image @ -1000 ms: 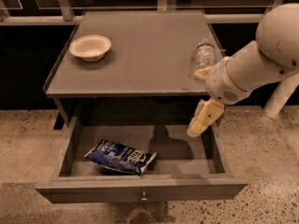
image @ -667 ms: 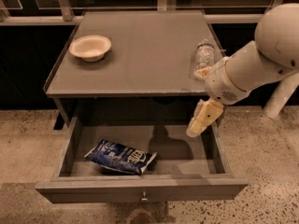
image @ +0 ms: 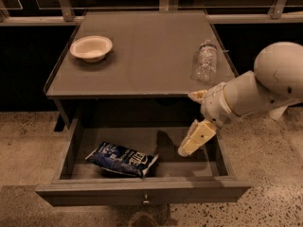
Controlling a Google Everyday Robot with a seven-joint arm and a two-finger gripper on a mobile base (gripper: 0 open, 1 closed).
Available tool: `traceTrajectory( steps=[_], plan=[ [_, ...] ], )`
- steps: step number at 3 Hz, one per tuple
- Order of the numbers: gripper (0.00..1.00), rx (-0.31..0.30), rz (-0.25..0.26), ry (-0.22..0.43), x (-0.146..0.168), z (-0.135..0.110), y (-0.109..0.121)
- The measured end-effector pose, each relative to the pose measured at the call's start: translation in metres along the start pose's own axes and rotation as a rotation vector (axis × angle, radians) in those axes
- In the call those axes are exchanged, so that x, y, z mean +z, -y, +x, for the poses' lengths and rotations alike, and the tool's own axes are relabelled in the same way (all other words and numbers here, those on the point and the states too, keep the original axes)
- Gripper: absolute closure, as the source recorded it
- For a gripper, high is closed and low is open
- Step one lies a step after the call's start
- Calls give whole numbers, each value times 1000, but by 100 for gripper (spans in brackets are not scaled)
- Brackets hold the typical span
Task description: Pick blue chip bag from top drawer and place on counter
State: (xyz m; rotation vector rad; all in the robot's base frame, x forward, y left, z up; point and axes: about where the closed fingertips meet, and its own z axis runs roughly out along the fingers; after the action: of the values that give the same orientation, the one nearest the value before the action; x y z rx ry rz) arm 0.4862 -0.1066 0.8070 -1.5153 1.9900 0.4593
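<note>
The blue chip bag [image: 122, 159] lies flat on the floor of the open top drawer [image: 184, 167], towards its left front. The drawer has a small knob [image: 146, 201] on its front. My gripper [image: 187, 149] hangs over the right part of the drawer, pointing down and left, about a bag's length to the right of the bag and not touching it. It holds nothing. The counter [image: 147, 56] is above the drawer.
A white bowl [image: 91, 48] stands on the counter's left back. A clear plastic bottle [image: 205, 60] lies on the counter's right side, just above my arm [image: 246, 98]. Speckled floor surrounds the cabinet.
</note>
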Motion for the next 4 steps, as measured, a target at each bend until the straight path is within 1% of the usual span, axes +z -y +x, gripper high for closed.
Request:
traceTrajectory(
  steps=[1,2,3,4],
  plan=[
    [0,38,-45,69,27,5,-14],
    [0,35,-96,127,65,-2,-13],
    [0,-47,-98,195,147,-33,10],
    [0,-45,-94,197,150,-34,11]
  ],
)
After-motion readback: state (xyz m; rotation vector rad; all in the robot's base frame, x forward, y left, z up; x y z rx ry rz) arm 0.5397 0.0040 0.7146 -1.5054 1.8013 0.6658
